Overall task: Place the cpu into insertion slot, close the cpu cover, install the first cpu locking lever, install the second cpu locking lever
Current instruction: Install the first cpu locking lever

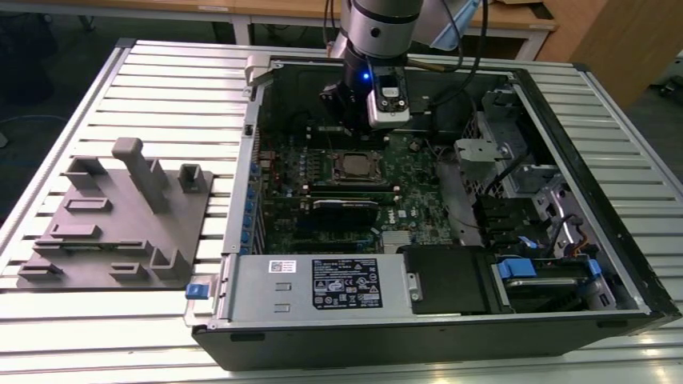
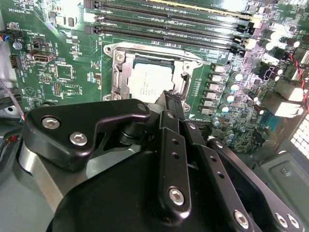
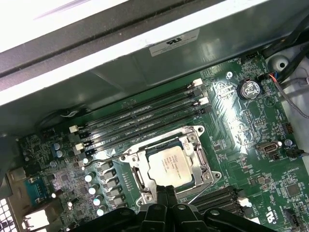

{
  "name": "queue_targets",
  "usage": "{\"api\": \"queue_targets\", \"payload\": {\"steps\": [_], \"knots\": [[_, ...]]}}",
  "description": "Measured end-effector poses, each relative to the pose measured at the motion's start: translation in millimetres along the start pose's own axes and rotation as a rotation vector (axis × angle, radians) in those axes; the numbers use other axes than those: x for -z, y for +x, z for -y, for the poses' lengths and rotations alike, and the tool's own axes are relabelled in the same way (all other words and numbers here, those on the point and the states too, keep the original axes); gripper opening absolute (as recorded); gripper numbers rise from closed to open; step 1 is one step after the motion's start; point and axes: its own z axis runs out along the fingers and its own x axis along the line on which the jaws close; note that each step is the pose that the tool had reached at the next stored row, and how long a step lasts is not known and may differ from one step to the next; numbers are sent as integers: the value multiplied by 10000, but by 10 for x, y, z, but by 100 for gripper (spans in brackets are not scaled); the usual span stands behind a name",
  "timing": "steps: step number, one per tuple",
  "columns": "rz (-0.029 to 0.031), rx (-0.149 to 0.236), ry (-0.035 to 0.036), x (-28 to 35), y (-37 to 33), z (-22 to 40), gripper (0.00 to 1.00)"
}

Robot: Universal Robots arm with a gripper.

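The cpu (image 3: 169, 164) (image 2: 150, 82), pale silver and square, lies flat in the insertion slot (image 1: 334, 166) on the green motherboard. The silvery cpu cover (image 3: 199, 153) (image 2: 118, 67) lies down around it, and the chip shows through its window. A thin wire lever (image 3: 202, 186) runs at a slant by one corner of the socket, and another (image 3: 104, 158) pokes out on the opposite side. My gripper (image 2: 172, 100) (image 3: 166, 192) (image 1: 350, 114) hovers just above the socket's edge with its black fingers pressed together and nothing between them.
Long black memory slots (image 3: 140, 118) (image 2: 164, 21) run beside the socket. The metal wall of the case (image 3: 145, 67) rises close behind them. In the exterior view a grey fixture (image 1: 117, 216) lies on the slatted table at the left, with a power supply (image 1: 320, 284) and drive bays (image 1: 533, 200) inside the case.
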Motion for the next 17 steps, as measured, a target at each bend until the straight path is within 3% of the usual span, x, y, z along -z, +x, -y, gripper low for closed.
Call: {"api": "queue_targets", "payload": {"steps": [17], "knots": [[-1, 234, 11, -1, 10, 8, 11]]}}
